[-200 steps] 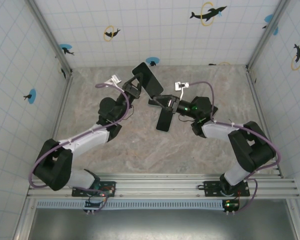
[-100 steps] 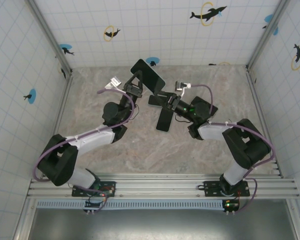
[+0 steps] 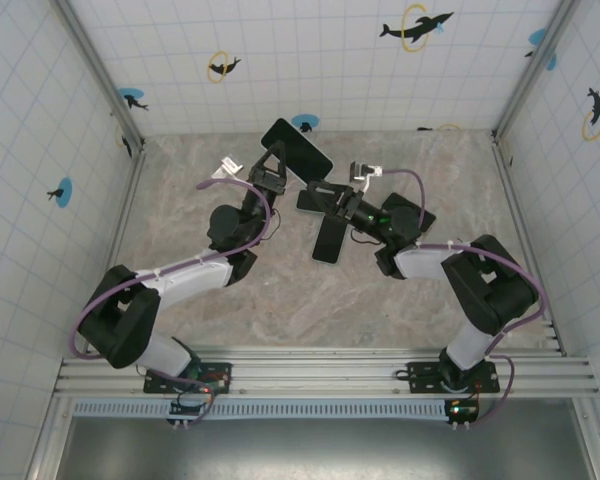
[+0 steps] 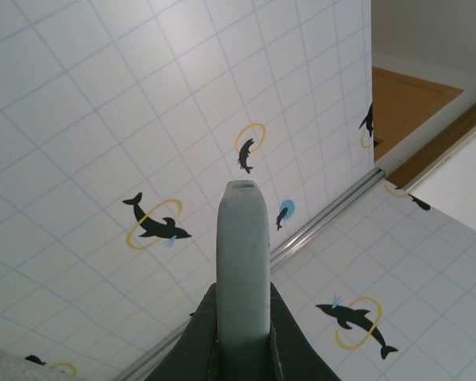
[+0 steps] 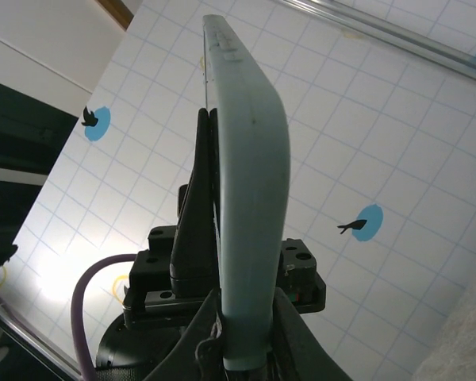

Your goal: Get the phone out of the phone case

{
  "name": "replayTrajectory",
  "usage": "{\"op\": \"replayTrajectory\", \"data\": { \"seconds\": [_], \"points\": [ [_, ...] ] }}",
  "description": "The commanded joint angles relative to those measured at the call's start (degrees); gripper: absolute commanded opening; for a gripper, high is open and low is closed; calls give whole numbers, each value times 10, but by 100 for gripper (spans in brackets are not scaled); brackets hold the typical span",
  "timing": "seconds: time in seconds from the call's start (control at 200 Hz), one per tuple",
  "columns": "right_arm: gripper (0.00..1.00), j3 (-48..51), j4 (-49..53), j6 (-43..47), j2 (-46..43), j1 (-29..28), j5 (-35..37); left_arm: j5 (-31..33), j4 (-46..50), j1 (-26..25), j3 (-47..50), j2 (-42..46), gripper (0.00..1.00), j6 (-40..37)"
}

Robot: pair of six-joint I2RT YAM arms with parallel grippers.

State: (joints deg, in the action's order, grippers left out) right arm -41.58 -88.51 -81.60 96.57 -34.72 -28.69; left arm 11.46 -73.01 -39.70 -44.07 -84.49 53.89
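**Phone case pinched from both edges, phone not yet out**

Phone case (image 4: 243,262), pale green along its rim, is held up off the bench (image 3: 310,300). It sits edge-on between the fingers of the left claw (image 4: 243,325), which is pressed tight on it. The right claw (image 5: 242,321) pinches the opposite edge, facing the left one. The upturned face is dark and glossy, so I take it for the phone (image 3: 296,148), seated in the case. Both grips look made; the peeling apart is left. A dark flat slab (image 3: 328,240) lies on the bench beneath the right claw; I cannot tell what it is.
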Motion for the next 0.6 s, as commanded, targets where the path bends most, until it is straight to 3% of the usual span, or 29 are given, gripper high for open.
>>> {"op": "replayTrajectory", "data": {
  "seconds": [0.0, 0.225, 0.465, 0.596],
  "points": [
    [9, -18, -32, 23, -8, 12, -4, -11, -8, -3, -13, 0, 5, -19],
    [5, -29, 40, 103, -41, 35, -53, -55, 29, 16, -6, 19, 33, -12],
    [2, -47, 170, 229, -95, 58, -111, -175, 115, 82, -23, 39, 48, 6],
    [1, -50, 191, 245, -109, 73, -117, -232, 159, 112, -45, 43, 58, 4]
  ]
}}
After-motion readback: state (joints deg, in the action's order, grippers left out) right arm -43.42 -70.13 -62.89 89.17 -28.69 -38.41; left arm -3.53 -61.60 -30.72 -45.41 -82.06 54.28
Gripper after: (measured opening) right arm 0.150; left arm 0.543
